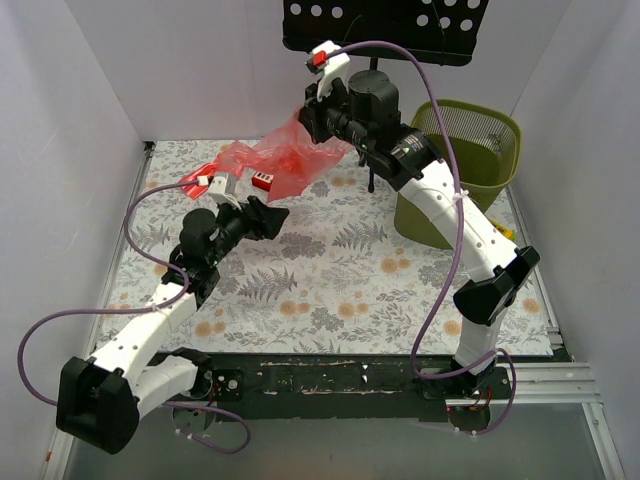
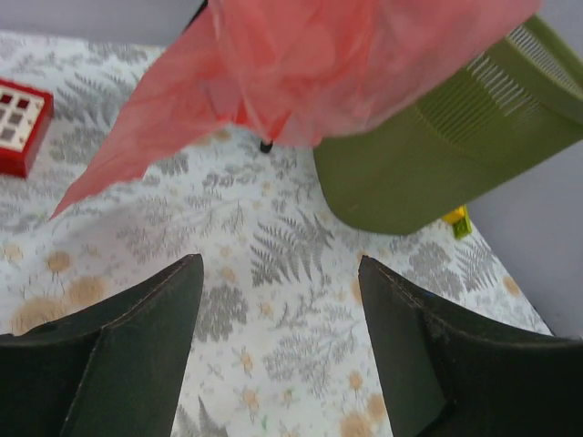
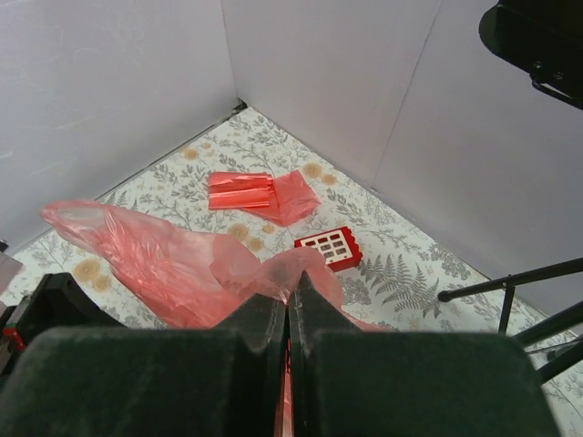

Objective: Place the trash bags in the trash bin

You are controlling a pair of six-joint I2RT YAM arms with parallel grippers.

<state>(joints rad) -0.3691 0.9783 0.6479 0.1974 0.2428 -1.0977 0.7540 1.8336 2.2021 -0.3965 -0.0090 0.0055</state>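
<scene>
Red film bag (image 1: 290,155) hangs pinched tight in my right hand (image 3: 290,300), outside the olive bin (image 1: 425,215), my left hand (image 2: 281,264) gapes empty, and the right wrist view shows another bag (image 3: 260,193) folded on the bench (image 3: 182,168).

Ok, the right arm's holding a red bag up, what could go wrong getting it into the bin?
The trash bag hangs long and loose from the right gripper, so part could drape over the trash bin rim instead of dropping in.
The black stand has legs between bag and bin; the film might snag there.
The open left gripper sits near the hanging film and might catch it.
</scene>
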